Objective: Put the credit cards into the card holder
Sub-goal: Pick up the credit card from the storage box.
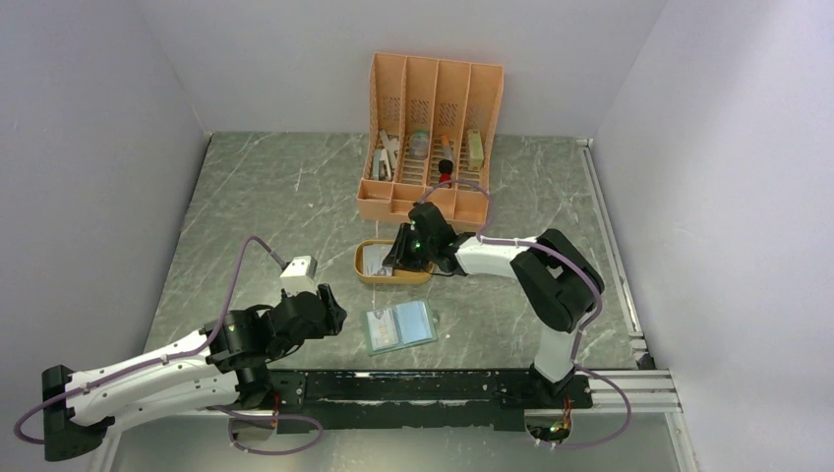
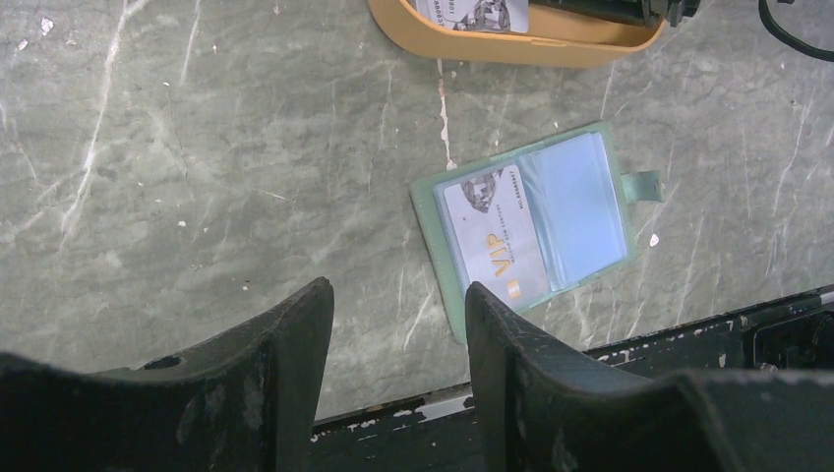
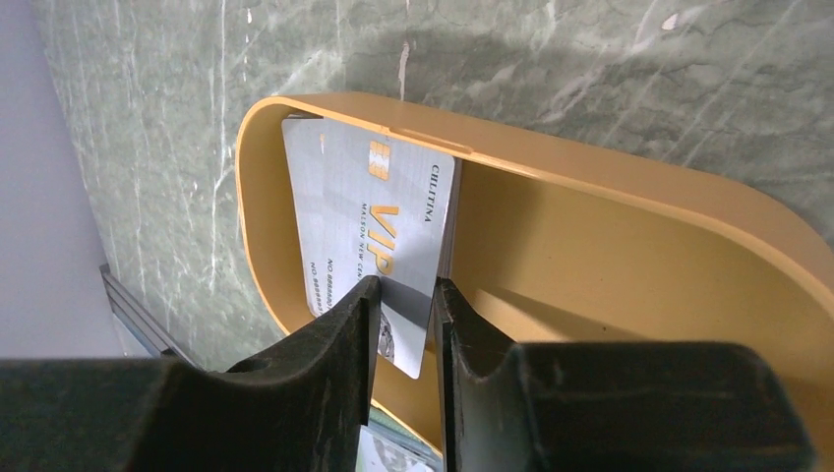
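Right gripper point(image 3: 406, 283) jaws sit narrow around a VIP credit card point(image 3: 364, 216) in the orange tray point(image 3: 610, 226); can't tell if it's actually pinched. Left gripper point(image 2: 398, 288) jaws are apart and empty, with the open card holder point(image 2: 590, 197) just right of them, 1 pocketed card point(image 2: 492, 241) inside.

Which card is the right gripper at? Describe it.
In front of the tall organizer sits an orange oval tray. The silver VIP card tilts inside it between the fingers of the right gripper, unlike the other card, flat in the card holder.
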